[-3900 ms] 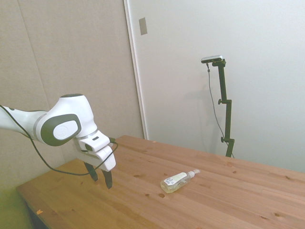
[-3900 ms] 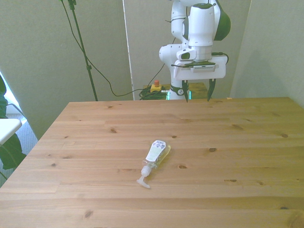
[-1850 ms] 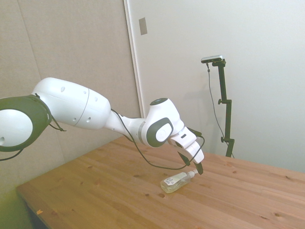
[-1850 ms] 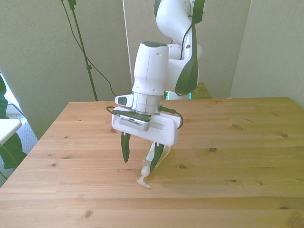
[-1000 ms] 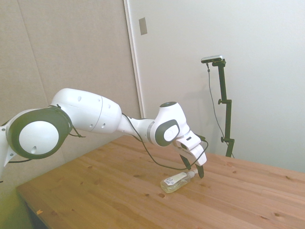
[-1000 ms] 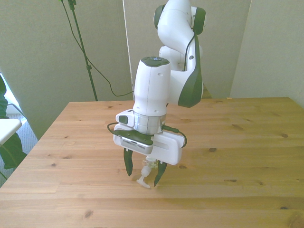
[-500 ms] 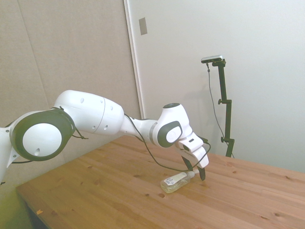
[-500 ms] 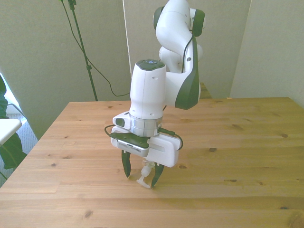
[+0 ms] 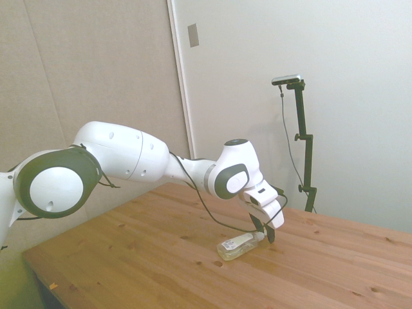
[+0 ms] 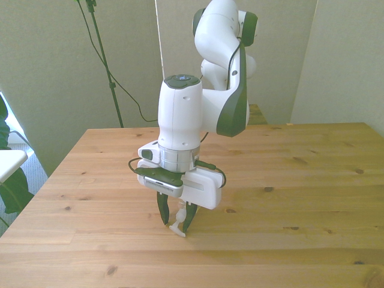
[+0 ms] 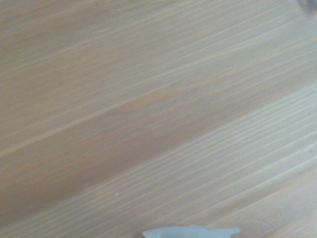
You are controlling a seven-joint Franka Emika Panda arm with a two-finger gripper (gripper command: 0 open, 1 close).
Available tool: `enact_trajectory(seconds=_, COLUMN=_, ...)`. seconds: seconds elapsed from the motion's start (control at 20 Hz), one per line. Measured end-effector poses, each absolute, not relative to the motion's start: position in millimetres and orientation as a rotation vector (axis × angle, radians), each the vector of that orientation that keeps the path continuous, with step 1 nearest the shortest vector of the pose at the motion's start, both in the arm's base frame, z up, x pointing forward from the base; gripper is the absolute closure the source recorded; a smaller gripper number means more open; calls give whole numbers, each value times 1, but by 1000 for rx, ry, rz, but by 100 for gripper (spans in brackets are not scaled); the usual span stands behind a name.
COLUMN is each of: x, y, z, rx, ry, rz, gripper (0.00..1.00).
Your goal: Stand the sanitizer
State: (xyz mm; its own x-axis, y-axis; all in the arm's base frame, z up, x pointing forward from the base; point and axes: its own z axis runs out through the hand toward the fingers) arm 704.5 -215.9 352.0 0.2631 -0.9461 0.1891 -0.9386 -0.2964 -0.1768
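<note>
Lying on its side on the table (image 9: 129, 251), the sanitizer (image 9: 237, 244) is not yet stood up in the side view. From the front, the gripper (image 10: 177, 224) seems closed on its white pump end, though the wrist hides the bottle body. The wrist view shows blurred wood and a white sliver, probably the nozzle (image 11: 190, 231).

- A wooden table (image 10: 312, 180) of pale knotty planks fills the foreground; its grain shows close up in the wrist view (image 11: 148, 99)
- A green plant (image 10: 9, 186) leans in at the front view's left edge
- A red button on a yellow box (image 10: 196, 108) sits on the robot's wooden stand behind the table; dark cables (image 10: 129, 96) trail toward it
</note>
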Motion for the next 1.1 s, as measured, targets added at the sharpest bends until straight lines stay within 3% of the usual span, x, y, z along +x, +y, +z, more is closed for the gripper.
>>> enact_trajectory(seconds=0.55, x=707, y=-216, z=356, rx=-2460, ry=1830, rz=-386, gripper=100)
enact_trajectory(seconds=0.75, x=709, y=-215, z=377, rx=-2448, ry=1799, rz=-425, gripper=100)
enact_trajectory(seconds=1.1, x=701, y=-197, z=445, rx=-2411, ry=1717, rz=-575, gripper=100)
